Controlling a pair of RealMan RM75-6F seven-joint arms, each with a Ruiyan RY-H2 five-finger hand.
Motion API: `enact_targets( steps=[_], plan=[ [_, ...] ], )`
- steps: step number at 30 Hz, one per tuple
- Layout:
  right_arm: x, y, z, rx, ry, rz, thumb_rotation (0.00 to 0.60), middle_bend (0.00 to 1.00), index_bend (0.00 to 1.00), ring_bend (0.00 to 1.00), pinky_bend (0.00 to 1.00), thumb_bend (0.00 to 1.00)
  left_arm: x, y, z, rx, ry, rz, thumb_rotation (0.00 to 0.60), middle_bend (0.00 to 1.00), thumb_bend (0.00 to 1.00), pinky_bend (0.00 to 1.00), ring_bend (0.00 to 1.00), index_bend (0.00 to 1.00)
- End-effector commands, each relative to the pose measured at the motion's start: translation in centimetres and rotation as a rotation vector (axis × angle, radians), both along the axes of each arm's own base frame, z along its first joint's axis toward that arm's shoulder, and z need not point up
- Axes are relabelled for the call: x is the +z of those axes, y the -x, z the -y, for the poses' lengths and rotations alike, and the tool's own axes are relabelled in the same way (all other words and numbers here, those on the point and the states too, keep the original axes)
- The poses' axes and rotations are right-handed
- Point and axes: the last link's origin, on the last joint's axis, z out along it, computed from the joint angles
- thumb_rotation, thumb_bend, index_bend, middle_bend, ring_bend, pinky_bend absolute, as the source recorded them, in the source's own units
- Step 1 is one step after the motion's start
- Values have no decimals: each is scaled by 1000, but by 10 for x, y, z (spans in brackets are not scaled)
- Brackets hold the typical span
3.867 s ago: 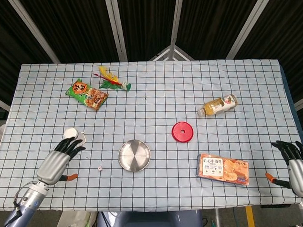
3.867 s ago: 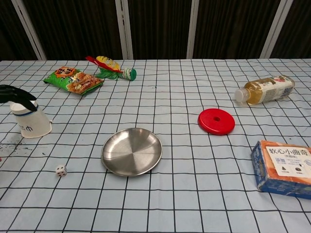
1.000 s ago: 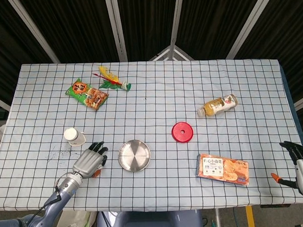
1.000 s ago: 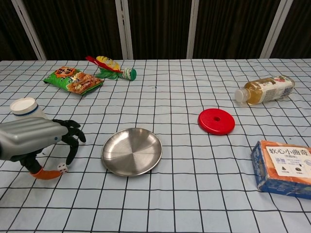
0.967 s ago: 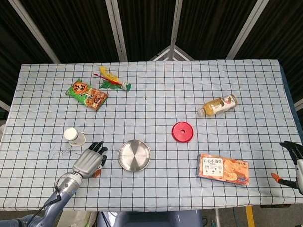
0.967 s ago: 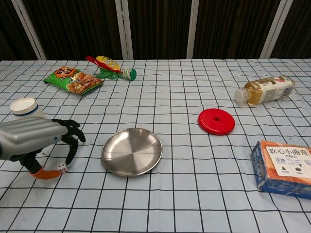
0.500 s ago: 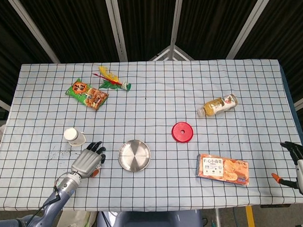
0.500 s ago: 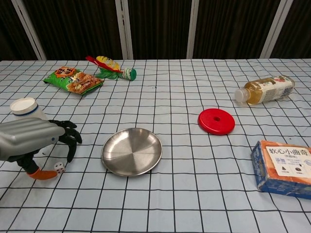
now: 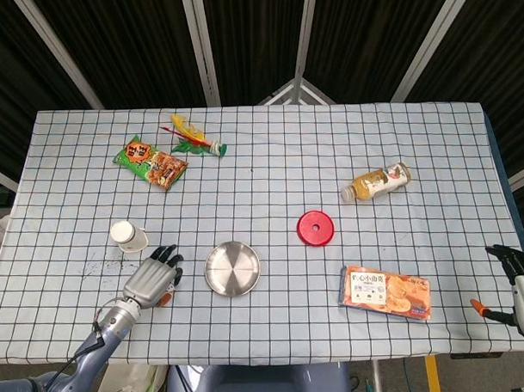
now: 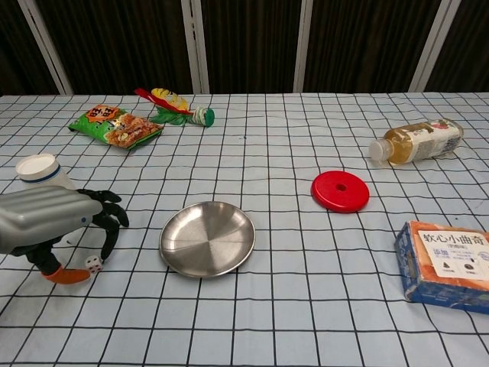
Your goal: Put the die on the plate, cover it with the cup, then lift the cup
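Note:
A small white die (image 10: 94, 264) lies on the checked cloth left of the steel plate (image 10: 206, 238) (image 9: 232, 268). My left hand (image 10: 53, 222) (image 9: 149, 282) arches over it, and the die is pinched between the orange thumb tip and the curled black fingertips (image 10: 108, 238) while still touching the cloth. The head view hides the die under that hand. A white paper cup (image 9: 128, 236) (image 10: 37, 169) stands just behind the hand. My right hand (image 9: 519, 286) hangs off the table's right edge with fingers apart, holding nothing.
A red disc (image 10: 340, 191) lies right of the plate. An orange biscuit box (image 10: 447, 264) sits at the near right and a drink bottle (image 10: 416, 141) lies at the far right. A snack bag (image 10: 114, 127) and a feathered toy (image 10: 174, 105) are far left.
My left hand came over from beside the cup to the die, then curled its fingers in. The die slid slightly left with them. The right hand barely moved.

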Motion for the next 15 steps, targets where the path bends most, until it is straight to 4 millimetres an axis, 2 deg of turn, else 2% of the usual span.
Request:
enact_targets(
  steps=[1, 15],
  plan=[
    [0, 0, 0, 0, 0, 2, 600, 189, 213, 151, 0, 96, 1, 0, 0, 0, -4, -3, 600, 182, 441, 98, 0, 520],
    [0, 0, -1, -10, 3, 0, 600, 188, 213, 151, 0, 96, 2, 3, 0, 0, -13, -24, 600, 182, 448, 98, 0, 514]
  ],
)
